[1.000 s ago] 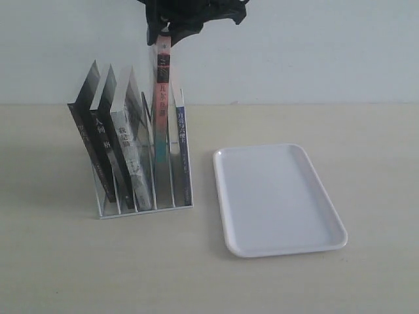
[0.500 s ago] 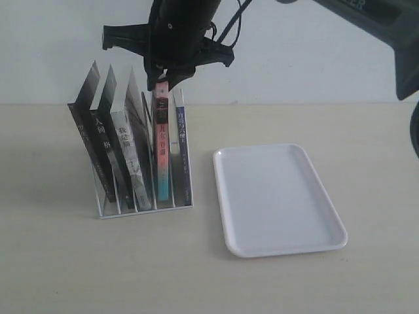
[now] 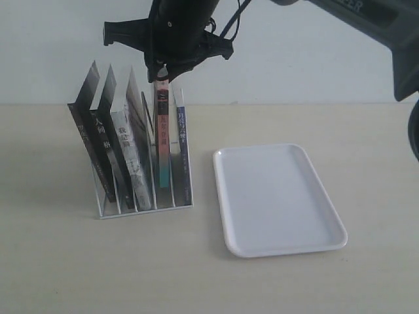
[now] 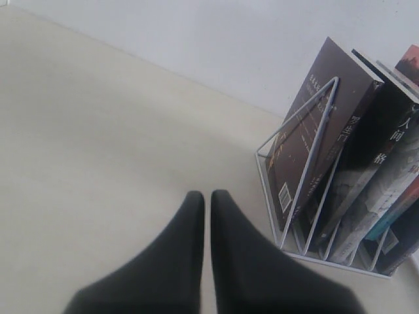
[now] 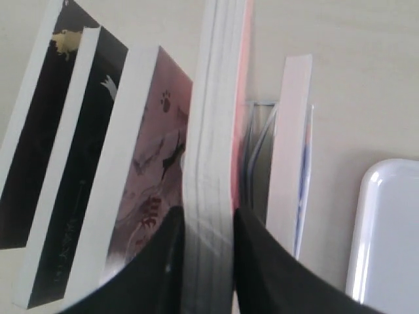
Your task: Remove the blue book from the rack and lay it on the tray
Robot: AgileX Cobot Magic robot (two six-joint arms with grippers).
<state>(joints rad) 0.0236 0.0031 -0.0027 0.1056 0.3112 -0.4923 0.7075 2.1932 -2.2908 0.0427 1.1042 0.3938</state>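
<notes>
Exterior view, upper centre: right gripper (image 3: 162, 76) pinching pink-teal book (image 3: 162, 140), not blue book (image 3: 182, 145) just right. Fairly thick, stiff; best pinched at top edge. Left gripper (image 4: 207, 196) pressed together.

Beige table (image 3: 65, 275), wire rack (image 3: 147, 209) standing left, white tray (image 3: 281, 196) flat at right

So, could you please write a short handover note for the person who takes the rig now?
Left gripper: shut, empty, over the table beside the rack.
Right gripper: shut on the top of the pink-and-teal book, which is in a rack slot; wrong book.
Blue book: upright in the end slot nearest the tray, untouched.
Tray: nothing on it.
Done: nothing yet. Left: release this book, grip the blue book, lift it out, lay it on the tray.
</notes>
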